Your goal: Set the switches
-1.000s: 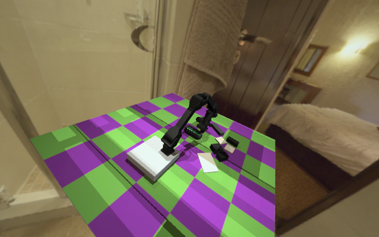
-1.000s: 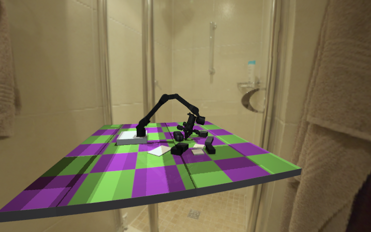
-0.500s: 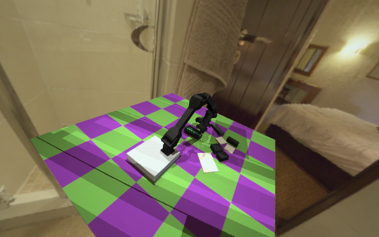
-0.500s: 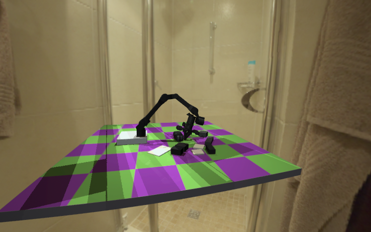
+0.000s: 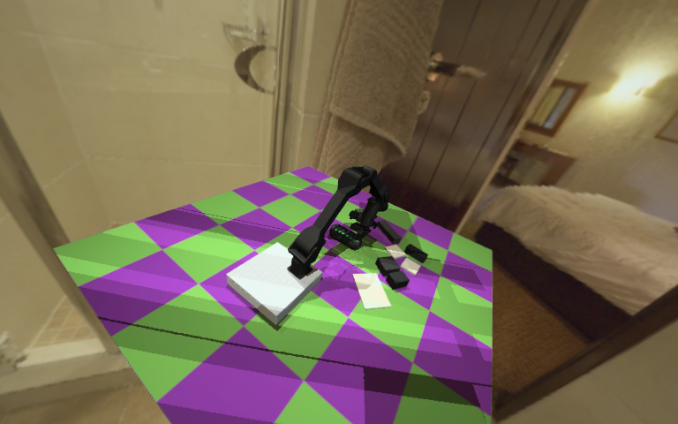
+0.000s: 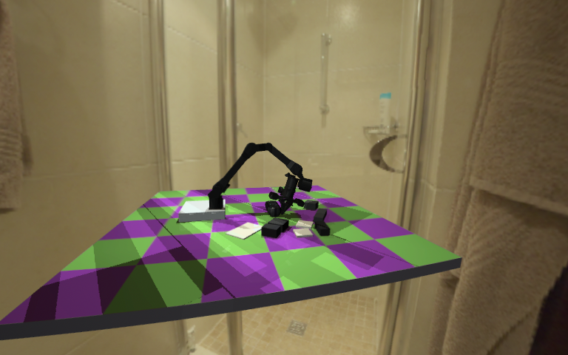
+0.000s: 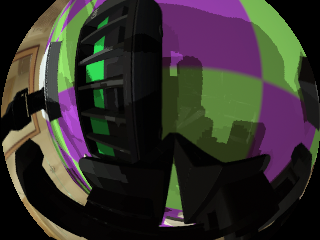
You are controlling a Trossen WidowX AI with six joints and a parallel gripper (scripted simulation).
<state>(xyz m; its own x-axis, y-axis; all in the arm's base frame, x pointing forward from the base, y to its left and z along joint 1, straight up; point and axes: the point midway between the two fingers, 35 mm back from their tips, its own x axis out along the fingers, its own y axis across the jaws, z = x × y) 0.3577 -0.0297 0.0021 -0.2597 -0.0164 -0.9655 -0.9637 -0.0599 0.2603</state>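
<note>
The dark grey controller unit [image 5: 344, 237] [image 6: 273, 208] [image 7: 146, 95] lies beside my fingers. In the wrist view it fills the upper left, its row of switches with green parts turned to the left and a long plain side towards the camera. It looks tipped over towards a long side; its exact tilt is hard to tell. Green shows on several switches, but each rocker's position is not clear. Its underside label is hidden. My gripper [image 7: 174, 138] is shut with nothing between the fingers. The fingertips are close to the unit's lower end in the wrist view; contact cannot be told.
Black blocks [image 5: 387, 265] [image 6: 272, 228], another black block [image 5: 416, 252] and a long black bar [image 5: 388, 232] lie near the unit. One cream card lies flat nearer the arm's white base plate [image 5: 265, 287] [image 6: 200, 214], the others among the black blocks.
</note>
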